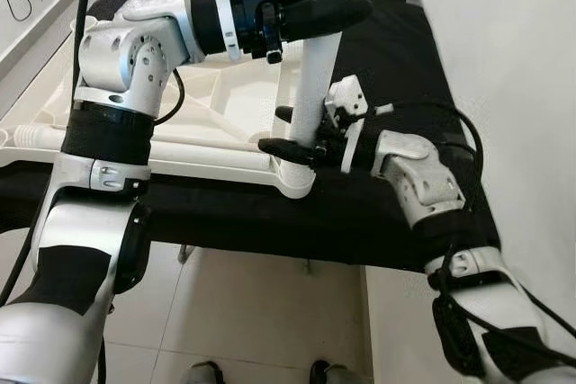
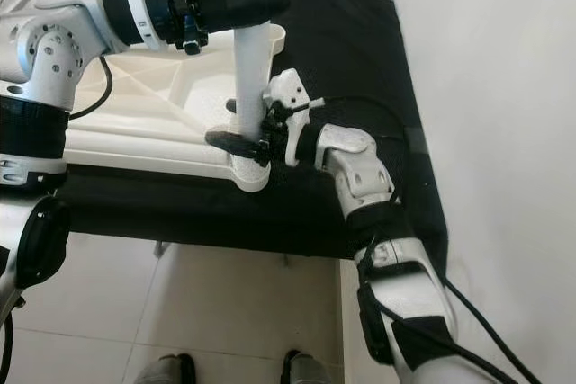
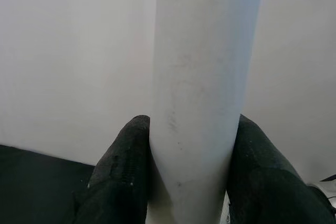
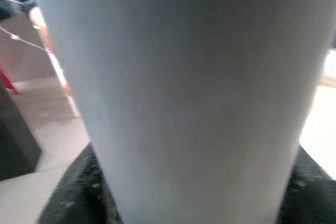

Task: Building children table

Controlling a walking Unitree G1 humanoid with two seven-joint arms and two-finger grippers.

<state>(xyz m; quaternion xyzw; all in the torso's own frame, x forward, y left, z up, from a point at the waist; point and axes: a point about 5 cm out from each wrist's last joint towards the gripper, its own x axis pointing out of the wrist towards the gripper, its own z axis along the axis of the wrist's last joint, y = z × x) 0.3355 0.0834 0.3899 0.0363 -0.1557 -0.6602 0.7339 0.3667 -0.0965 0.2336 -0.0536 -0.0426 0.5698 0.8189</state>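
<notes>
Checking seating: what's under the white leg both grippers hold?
The white leg stands in the corner socket of the upturned tabletop. Its lower end is covered by the socket; seating depth is hidden.

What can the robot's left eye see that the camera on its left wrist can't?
Left eye alone: the upside-down white plastic tabletop on a black mat, and the right claw clamped low on the white round table leg near its corner socket. Both: a plain pale wall, and the left claw squeezing that leg.
</notes>
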